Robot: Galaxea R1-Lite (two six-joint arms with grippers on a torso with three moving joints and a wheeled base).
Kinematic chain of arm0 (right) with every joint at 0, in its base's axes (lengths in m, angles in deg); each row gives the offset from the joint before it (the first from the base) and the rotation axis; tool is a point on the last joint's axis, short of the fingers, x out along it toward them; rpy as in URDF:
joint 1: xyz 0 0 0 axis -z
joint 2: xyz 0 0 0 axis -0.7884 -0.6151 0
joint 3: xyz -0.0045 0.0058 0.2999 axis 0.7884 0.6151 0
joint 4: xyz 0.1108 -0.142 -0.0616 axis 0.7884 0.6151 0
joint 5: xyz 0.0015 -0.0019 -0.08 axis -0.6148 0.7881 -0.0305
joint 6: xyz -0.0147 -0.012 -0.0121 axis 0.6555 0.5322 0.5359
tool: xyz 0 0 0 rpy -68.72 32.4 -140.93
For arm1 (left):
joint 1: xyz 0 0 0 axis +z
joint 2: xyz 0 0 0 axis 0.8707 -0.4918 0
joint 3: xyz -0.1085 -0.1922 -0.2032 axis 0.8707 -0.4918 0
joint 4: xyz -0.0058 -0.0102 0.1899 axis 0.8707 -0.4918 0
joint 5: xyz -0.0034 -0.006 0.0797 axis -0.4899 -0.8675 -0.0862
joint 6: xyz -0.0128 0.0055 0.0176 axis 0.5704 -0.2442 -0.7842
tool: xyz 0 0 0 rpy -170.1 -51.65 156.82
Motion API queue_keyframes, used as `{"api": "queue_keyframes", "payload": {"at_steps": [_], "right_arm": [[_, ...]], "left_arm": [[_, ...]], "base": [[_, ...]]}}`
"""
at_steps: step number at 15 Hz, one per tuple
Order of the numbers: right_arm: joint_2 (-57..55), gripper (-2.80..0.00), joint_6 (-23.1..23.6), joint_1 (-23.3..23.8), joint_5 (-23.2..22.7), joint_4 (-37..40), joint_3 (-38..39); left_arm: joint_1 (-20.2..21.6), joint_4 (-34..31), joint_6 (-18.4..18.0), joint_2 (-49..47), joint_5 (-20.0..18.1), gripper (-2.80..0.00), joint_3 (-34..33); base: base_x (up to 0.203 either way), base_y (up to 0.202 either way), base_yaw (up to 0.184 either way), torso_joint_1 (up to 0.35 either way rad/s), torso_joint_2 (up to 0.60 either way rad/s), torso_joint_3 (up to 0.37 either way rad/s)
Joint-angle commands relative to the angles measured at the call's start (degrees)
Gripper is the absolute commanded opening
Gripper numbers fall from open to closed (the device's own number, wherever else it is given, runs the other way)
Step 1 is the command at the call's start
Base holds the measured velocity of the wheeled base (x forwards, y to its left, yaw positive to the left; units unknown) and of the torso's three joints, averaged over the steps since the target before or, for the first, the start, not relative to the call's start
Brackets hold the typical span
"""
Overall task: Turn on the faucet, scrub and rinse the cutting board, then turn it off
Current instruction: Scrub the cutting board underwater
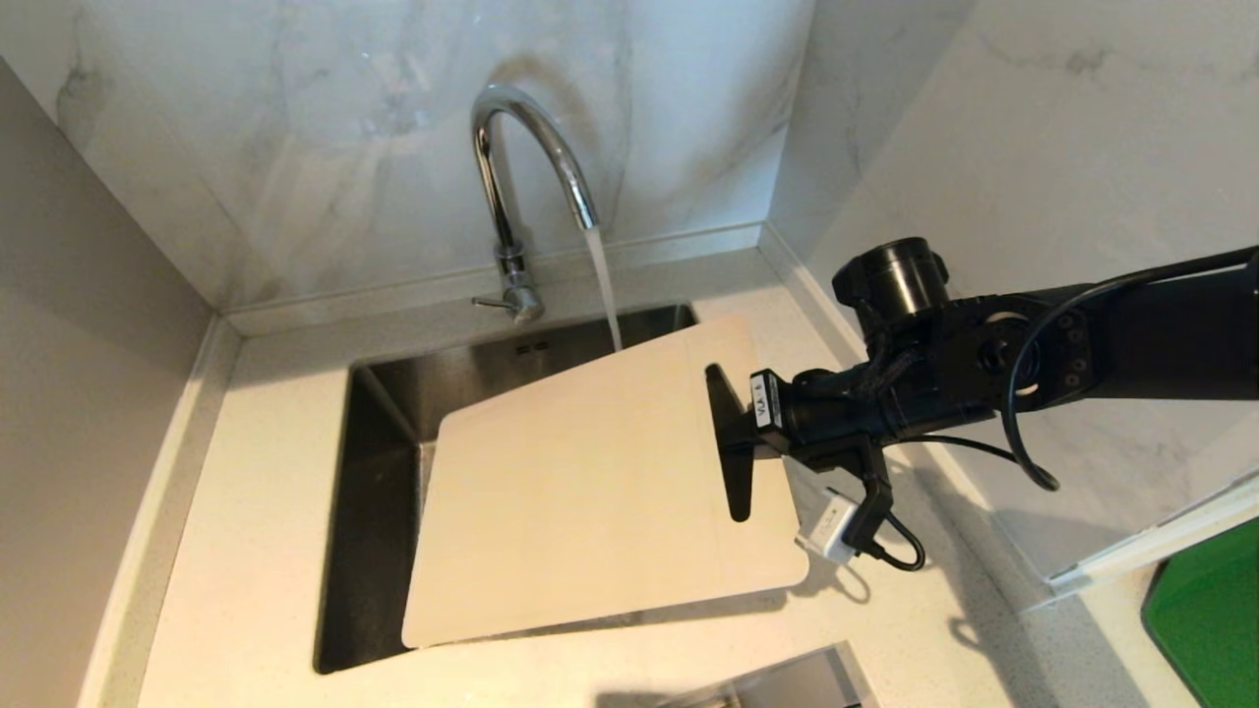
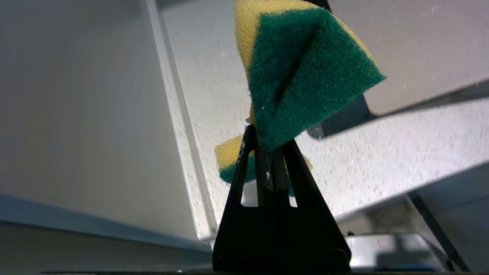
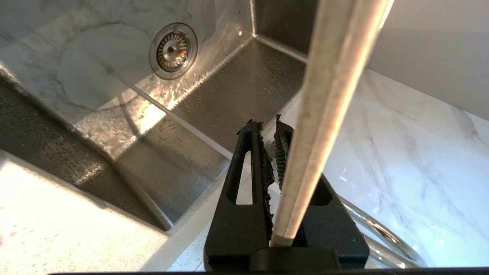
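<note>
tilting pale beige cutting board (image 1: 590,492), rounded corners, slanted cutout

the cutting board (image 1: 600,492) hides most of the sink (image 1: 379,413); frame edge crops the green object (image 1: 1210,629).

- The right arm (image 1: 1082,344) is matte black, built of rounded joint housings — one a short cylinder with a glossy cap, another a disc ringed with small screws.
- A thin black cable loops off it, and a small white connector block hangs beneath the wrist.
- A white label with dark print sits near the right gripper (image 1: 733,452).
- Both the right gripper and the left gripper (image 2: 269,152) have black, triangular fingers with slotted cut-outs — the right one's inner pads are ribbed.
</note>
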Motion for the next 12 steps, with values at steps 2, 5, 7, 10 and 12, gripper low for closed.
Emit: {"api": "queue_keyframes", "payload": {"at_steps": [2,5,7,10,12], "right_arm": [[-0.24,-2.80,0.13,-1.42,-0.22,0.10,-1.29],[-0.15,-2.80,-0.60,-2.48,-0.20,0.01,-1.84],[-0.25,-2.80,-0.65,-3.49,-0.16,0.01,-1.84],[-0.90,-2.80,-1.97,-4.91,0.03,-1.96,-1.78],[-1.64,-2.80,-3.93,-5.92,0.14,-4.52,-1.72]], "left_arm": [[-0.20,-0.53,-1.75,-9.24,0.16,-2.80,12.07],[-0.29,-0.70,-2.07,-22.89,0.43,-2.80,19.61],[-0.15,-0.76,-1.84,-30.72,0.70,-2.80,23.92],[1.38,-0.76,-0.38,-41.00,1.21,-2.80,27.47],[6.09,-0.65,0.31,-47.05,0.98,-2.80,29.06]], "base": [[0.000,0.000,0.000,0.000,0.00,0.000],[0.000,0.000,0.000,0.000,0.00,0.000],[0.000,0.000,0.000,0.000,0.00,0.000],[0.000,0.000,0.000,0.000,0.00,0.000],[0.000,0.000,0.000,0.000,0.00,0.000]]}}
